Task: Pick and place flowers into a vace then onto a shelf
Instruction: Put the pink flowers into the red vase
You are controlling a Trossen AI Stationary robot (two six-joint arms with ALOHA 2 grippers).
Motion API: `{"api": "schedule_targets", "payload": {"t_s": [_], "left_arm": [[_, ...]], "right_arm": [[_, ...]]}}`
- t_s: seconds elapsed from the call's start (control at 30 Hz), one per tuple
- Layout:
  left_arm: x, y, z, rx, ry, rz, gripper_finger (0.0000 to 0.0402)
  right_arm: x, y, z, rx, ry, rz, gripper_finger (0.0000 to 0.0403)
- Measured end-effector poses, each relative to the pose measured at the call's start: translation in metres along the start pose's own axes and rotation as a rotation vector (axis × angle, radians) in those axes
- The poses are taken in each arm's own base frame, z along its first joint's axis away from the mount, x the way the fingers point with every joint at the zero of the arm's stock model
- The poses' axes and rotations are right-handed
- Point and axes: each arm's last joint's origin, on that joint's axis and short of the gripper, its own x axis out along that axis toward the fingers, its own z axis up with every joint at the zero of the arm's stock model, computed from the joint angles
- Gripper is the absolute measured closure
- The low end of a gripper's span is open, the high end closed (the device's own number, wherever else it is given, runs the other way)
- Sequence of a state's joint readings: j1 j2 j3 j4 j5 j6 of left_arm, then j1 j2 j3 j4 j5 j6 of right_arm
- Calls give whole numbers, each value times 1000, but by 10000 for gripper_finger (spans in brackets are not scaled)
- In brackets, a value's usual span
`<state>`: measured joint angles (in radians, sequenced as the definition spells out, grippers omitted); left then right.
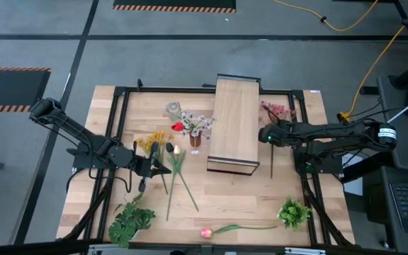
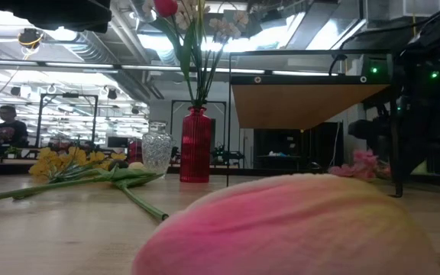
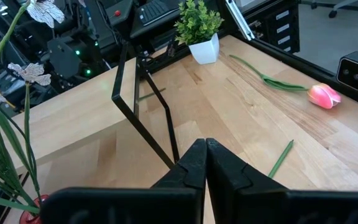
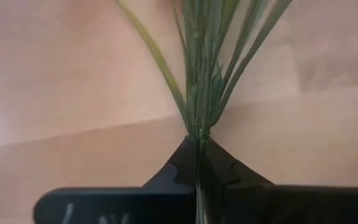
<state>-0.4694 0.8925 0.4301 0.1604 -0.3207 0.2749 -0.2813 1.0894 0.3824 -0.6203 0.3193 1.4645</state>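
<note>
One pink blossom spray (image 1: 276, 110) lies on table (image 1: 246, 195) near right edge, just beside shelf (image 1: 234, 124); right gripper (image 1: 265, 134) clamped tight on its green stem (image 4: 199, 93) (leaves fan out past fingertips); clear vace (image 1: 173, 110) stands empty toward far edge, left of shelf; red vase (image 1: 195, 140) beside it holds rose and white sprigs; yellow daisies (image 1: 154, 140) and loose stems lie by left gripper (image 1: 167, 168), fingers pressed together, holding nothing; pink tulip (image 1: 207, 232) at near edge.
</note>
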Motion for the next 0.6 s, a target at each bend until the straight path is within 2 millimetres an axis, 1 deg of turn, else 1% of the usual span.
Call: {"api": "schedule_targets", "payload": {"t_s": [0.17,0.33,0.47,0.6], "left_arm": [[0,0,0,0,0,0,395],[0,0,0,0,0,0,400],[0,0,0,0,0,0,399],[0,0,0,0,0,0,395]], "right_arm": [[-8,-3,4,-1,-57,30,401],[-21,-11,7,-13,-86,12,402],[-40,-9,14,-15,-160,32,403],[-66,-5,24,-36,-221,40,403]]}}
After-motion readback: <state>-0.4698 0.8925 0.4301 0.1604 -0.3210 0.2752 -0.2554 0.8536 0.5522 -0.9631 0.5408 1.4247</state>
